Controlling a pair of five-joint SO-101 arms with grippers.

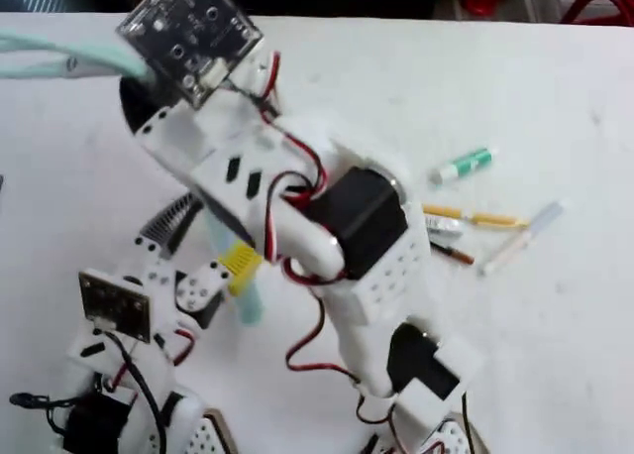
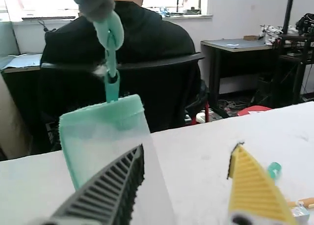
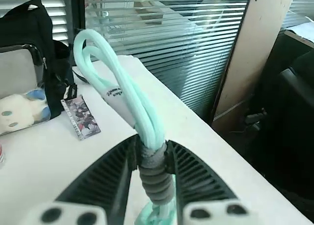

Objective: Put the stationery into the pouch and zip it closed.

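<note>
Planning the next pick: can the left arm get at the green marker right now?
Probably not. The right arm lies across the table between the left gripper and the marker, with the right gripper shut on the strap.

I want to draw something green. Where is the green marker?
In the high view the green marker lies on the white table, on the right side, just beyond the yellow pen in the loose group of stationery.
</note>
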